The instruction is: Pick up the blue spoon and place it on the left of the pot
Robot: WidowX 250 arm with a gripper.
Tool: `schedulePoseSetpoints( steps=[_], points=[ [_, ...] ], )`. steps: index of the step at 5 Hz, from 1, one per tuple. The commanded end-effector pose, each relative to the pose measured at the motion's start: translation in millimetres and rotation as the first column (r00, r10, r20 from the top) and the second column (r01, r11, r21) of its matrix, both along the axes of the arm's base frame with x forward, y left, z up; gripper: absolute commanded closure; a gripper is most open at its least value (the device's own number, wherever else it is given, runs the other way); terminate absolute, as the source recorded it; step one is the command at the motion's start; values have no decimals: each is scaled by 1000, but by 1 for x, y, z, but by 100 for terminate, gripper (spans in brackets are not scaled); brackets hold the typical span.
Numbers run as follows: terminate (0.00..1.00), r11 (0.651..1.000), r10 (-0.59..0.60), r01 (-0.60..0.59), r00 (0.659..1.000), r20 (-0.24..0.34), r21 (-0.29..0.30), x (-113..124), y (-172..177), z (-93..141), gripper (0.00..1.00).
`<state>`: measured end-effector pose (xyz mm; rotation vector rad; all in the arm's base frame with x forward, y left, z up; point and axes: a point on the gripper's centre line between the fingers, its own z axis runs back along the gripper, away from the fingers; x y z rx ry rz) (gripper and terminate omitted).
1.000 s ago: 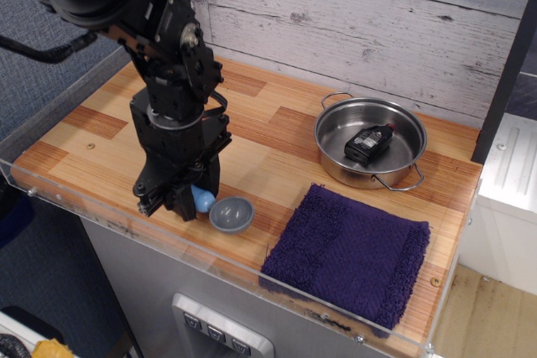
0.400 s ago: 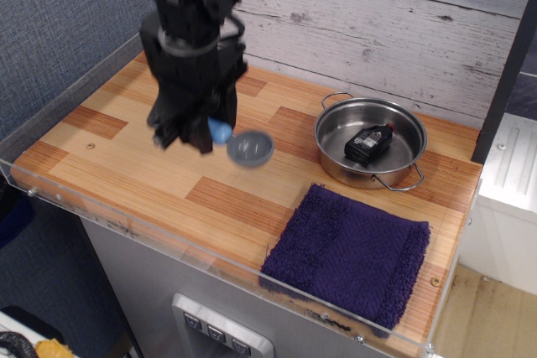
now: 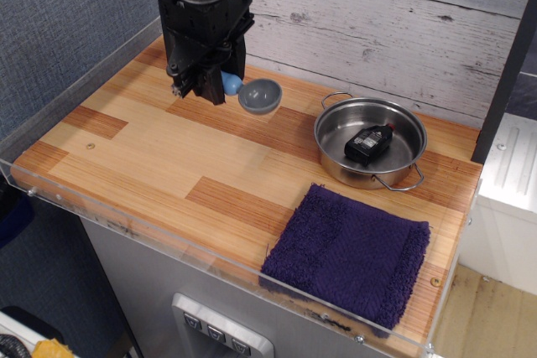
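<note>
My gripper (image 3: 214,85) hangs over the back left of the wooden table, shut on the light-blue handle of the blue spoon (image 3: 252,94). The spoon's round grey bowl sticks out to the right of the fingers, held clear above the wood. The pot (image 3: 370,141), a shallow shiny steel pan with two wire loop handles, sits to the right near the back wall. The spoon's bowl is to the left of the pot's rim, apart from it.
A small black object (image 3: 367,142) lies inside the pot. A purple towel (image 3: 352,253) is spread at the front right. A clear acrylic rim (image 3: 126,222) runs along the table's front and right edges. The plank wall (image 3: 377,23) stands close behind.
The gripper has lifted the spoon off the front of the table and carried it back and to the right, towards the pot. Pot and towel have not moved.
</note>
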<state>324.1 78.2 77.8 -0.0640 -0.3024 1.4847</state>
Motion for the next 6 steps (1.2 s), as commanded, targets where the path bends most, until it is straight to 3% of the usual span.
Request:
schedulePoseSetpoints(
  steps=[1, 3, 6],
  points=[
    [0, 999, 34, -34, 998, 45, 5, 38, 17, 2, 100],
    [0, 998, 60, -62, 997, 45, 31, 67, 15, -7, 100],
    [0, 997, 52, -53, 998, 19, 56, 70, -4, -38, 100]
  ],
)
